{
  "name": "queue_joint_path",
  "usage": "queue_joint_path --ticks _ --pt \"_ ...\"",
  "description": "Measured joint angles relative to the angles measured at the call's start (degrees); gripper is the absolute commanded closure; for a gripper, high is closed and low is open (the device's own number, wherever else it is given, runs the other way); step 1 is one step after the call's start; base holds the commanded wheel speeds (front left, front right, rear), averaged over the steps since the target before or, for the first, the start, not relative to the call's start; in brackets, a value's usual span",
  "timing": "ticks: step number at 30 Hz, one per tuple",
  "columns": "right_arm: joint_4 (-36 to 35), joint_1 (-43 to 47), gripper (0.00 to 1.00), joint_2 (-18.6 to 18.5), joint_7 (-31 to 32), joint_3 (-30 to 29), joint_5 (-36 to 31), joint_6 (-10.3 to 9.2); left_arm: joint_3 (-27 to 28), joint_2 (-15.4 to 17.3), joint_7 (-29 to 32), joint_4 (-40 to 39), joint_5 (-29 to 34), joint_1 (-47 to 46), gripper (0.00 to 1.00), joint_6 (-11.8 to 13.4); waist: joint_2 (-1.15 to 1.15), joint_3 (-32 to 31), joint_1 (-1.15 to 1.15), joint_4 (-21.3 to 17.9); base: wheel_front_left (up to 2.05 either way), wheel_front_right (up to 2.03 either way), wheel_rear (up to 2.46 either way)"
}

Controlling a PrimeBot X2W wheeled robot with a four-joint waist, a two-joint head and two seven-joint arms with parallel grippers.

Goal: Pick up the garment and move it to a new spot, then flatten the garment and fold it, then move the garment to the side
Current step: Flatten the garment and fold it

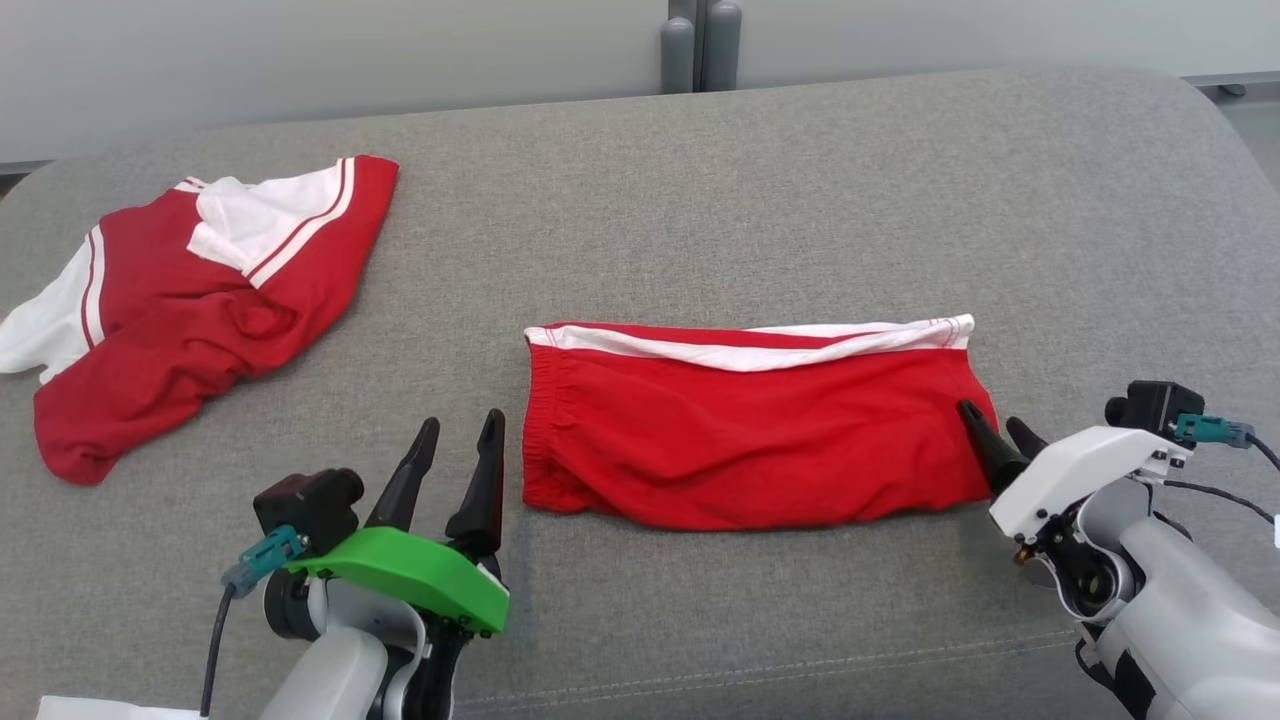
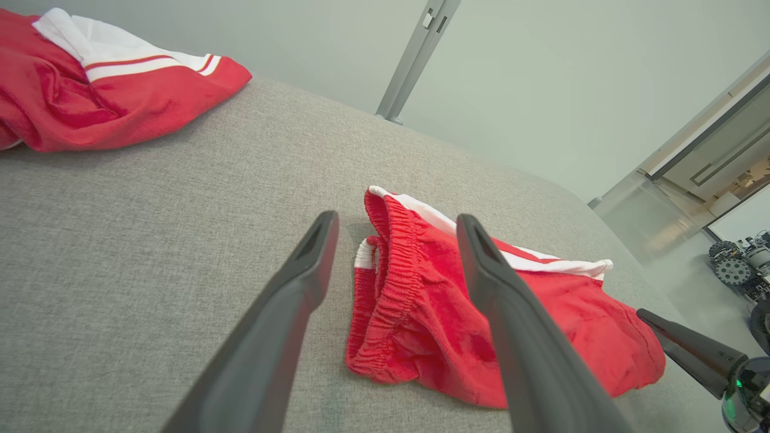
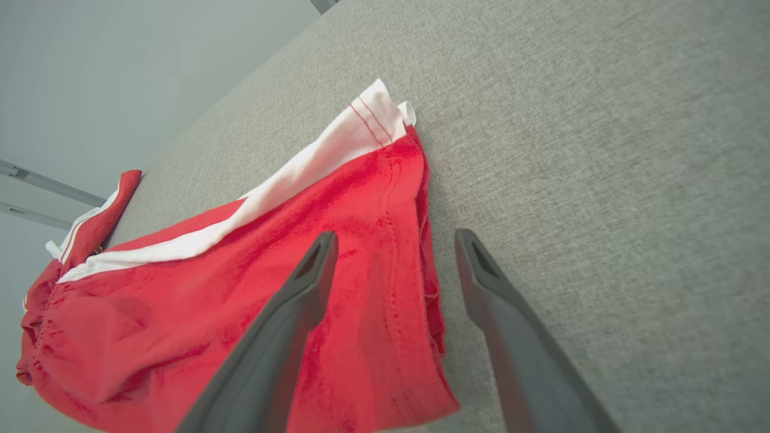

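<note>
Garment [image 1: 760, 440] lies between the two open grippers (the right jaws straddle its edge).

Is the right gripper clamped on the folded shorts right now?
No: the right gripper is open, its fingers spread apart over the edge of the red shorts, with no cloth pinched between them.

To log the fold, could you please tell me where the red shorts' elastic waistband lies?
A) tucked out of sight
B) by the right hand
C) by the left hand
C: the gathered waistband of the red shorts faces the left hand; the right hand is at the hemmed leg end.
</note>
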Motion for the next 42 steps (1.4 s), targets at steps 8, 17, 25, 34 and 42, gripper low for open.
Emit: queue_joint_path --ticks 8,17,25,34,42 --pt "-0.8 0.6 0.0 -3.8 -3.5 0.9 -4.2 -1.04 0.1 0.3 -0.1 -1.9 0.7 1.4 0.0 0.3 0.0 -0.8 0.0 -1.6 0.0 0.0 0.0" --pt "-6.0 -1.1 0.0 -7.4 -9.8 2.3 -12.7 -4.67 0.5 1.8 -1.1 -3.7 5.3 1.4 0.0 0.7 0.0 -2.7 0.0 -2.4 0.0 0.0 0.0" --pt "-13.3 -1.0 0.0 -6.7 -10.5 2.8 -17.7 -7.82 4.2 2.3 -1.6 -4.2 7.4 4.9 0.0 1.4 0.0 -4.8 0.0 -3.6 0.0 0.0 0.0" --pt "-22.0 4.6 0.0 -4.9 -10.6 -2.2 -20.2 -10.24 8.9 2.5 -1.6 -5.0 10.7 10.6 0.0 2.0 0.0 -7.5 0.0 -5.2 0.0 0.0 0.0" --pt "-26.2 11.1 0.0 -4.5 -10.6 -5.1 -22.5 -10.71 12.7 1.4 -1.6 -7.4 13.5 14.3 0.0 2.0 0.0 -8.7 0.0 -6.1 0.0 0.0 0.0"
